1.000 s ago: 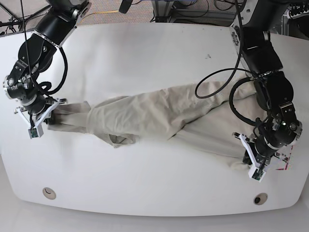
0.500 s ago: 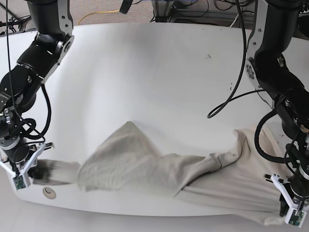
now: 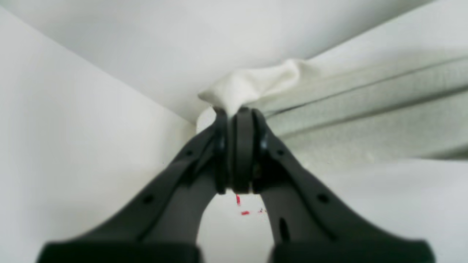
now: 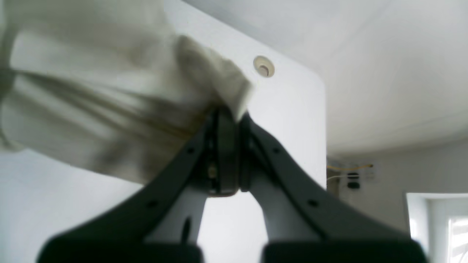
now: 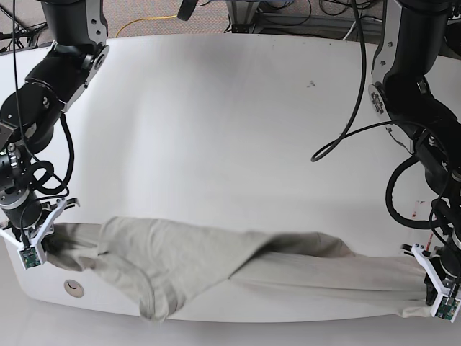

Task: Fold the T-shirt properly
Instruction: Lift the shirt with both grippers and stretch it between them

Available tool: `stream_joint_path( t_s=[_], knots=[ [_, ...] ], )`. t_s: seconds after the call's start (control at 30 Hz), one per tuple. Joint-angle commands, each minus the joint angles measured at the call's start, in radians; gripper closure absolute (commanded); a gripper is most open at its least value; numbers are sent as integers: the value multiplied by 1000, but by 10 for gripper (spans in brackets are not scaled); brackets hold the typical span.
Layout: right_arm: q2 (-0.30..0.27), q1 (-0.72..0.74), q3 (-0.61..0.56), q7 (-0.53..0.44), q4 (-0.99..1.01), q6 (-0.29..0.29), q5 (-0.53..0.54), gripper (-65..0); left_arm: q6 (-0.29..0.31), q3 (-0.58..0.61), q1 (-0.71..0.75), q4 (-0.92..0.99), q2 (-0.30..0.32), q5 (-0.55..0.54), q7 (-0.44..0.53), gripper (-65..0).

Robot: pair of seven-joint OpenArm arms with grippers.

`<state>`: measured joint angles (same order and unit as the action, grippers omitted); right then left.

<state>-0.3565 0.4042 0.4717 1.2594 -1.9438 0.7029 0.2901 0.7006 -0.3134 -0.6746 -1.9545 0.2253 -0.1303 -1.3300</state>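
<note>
T-shirt (image 5: 216, 263) hangs stretched in the air above your table, left gripper (image 5: 434, 294) and right gripper (image 5: 36, 238) clenched on opposite ends.

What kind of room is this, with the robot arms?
Probably a robotics lab or workshop. A big white table stands beneath a T-shirt stretched between two black robot arms, and loose cables trail across the carpeted floor behind it.

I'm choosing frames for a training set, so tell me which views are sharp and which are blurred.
Base view: mostly sharp and evenly lit, with the table crisp but the moving T-shirt blurred. Left wrist view: the left end effector is soft and the cloth beyond is hazy. Right wrist view: the right end effector is fairly clear, but the cloth is smeared with blur and a bright window glares at lower right.
</note>
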Motion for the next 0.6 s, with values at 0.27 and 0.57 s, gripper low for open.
stream_joint_path(
  t_s=[0.27,0.57],
  knots=[
    [15,-112,6,-62,-19,-5,-22,0,-3,-77,123,-15,-34,42,60,0],
    [26,-132,5,-71,1,-5,-29,0,-3,-76,160,-7,-34,42,100,0]
  ],
)
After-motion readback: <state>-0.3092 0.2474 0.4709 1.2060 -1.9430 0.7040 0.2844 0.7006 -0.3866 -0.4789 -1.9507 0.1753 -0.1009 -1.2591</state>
